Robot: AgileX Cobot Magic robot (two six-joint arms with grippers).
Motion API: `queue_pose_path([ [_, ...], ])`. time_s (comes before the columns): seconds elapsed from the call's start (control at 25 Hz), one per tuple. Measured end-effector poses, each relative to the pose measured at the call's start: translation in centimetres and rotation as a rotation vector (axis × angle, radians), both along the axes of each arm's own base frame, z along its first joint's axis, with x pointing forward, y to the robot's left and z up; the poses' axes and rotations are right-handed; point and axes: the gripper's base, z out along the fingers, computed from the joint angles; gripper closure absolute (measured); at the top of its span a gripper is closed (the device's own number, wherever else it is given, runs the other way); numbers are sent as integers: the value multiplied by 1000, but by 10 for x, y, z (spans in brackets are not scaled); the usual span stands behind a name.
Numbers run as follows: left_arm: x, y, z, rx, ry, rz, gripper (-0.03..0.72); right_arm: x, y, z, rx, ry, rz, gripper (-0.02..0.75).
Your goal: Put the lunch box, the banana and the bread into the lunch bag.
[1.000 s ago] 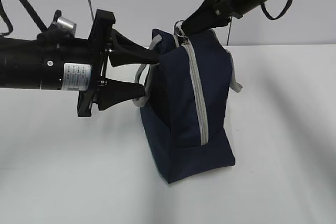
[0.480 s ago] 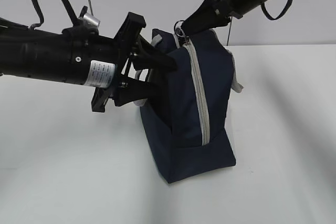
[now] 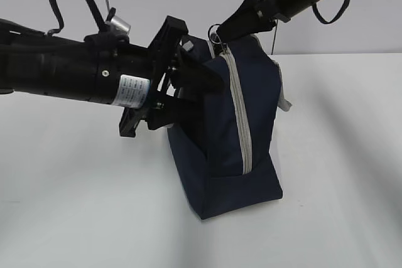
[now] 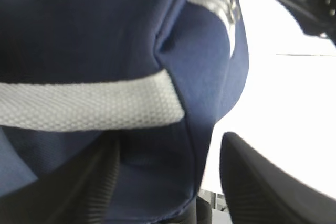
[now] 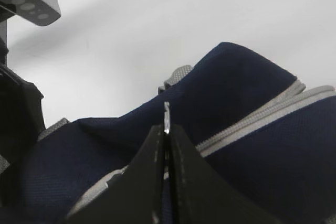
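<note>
Navy fabric lunch bag point(image 3: 229, 136) stands upright on white worktop point(image 3: 81, 205), grey zipper point(image 3: 239, 114) running down its near face, closed. One grey strap handle point(image 4: 89, 103) crosses bag's side in left wrist view. Right gripper point(image 3: 220, 32) at bag's top corner, jaws pressed together, pinching metal ring pull point(image 5: 166, 116). Left gripper point(image 3: 198, 95) at bag's left side, jaws spread around fabric edge. Bare worktop around bag's base on all sides. Count: one bag, two grippers.
</note>
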Motion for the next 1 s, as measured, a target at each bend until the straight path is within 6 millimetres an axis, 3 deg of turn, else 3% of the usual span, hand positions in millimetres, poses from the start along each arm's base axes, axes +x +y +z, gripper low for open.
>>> queue_pose_path([
  [0.12, -1, -2, 0, 7, -4, -5, 351, 0, 0, 0, 0, 1, -1, 754],
  [0.24, -1, -2, -1, 16, -19, -9, 587, 0, 0, 0, 2, 11, -3, 754],
  [0.32, -1, -2, -1, 27, -38, -18, 664, 0, 0, 0, 3, 17, -8, 754],
  [1.0, -10, -3, -5, 81, -75, -159, 683, 6, 1, 4, 49, -10, -75, 754],
])
